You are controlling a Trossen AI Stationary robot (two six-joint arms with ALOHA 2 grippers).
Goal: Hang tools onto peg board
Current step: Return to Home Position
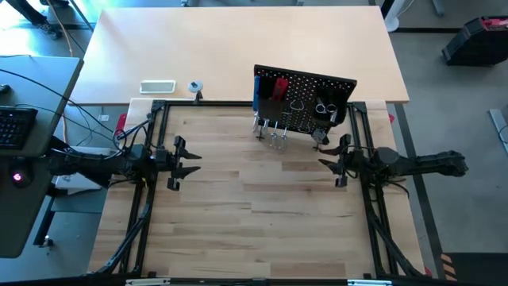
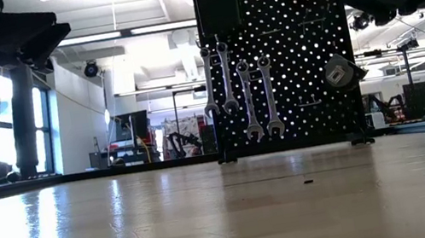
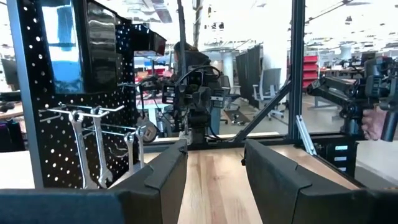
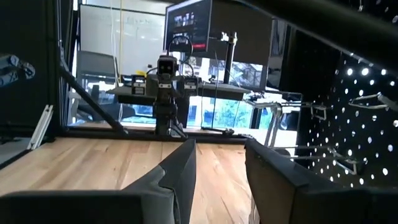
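Observation:
The black peg board (image 1: 305, 99) stands upright on short legs at the table's far side, right of centre. Several slim silver wrenches (image 2: 238, 89) hang from its pegs by their upper ends, and a round silver tool (image 2: 342, 73) hangs to their right. A red-handled tool (image 1: 279, 86) sits high on the board. My left gripper (image 1: 186, 159) hovers open and empty at the table's left side, pointing level toward the right; the board (image 3: 56, 124) shows beside it. My right gripper (image 1: 333, 163) hovers open and empty at the right side, just in front of the board (image 4: 360, 124), pointing left.
A black tubular frame (image 1: 159, 107) runs along the wooden table's edges. On the pale table behind lie a white tray (image 1: 157, 86) and a small round object (image 1: 194, 86). A tiny dark speck (image 2: 308, 181) lies on the wood. Bare wood stretches between the two grippers.

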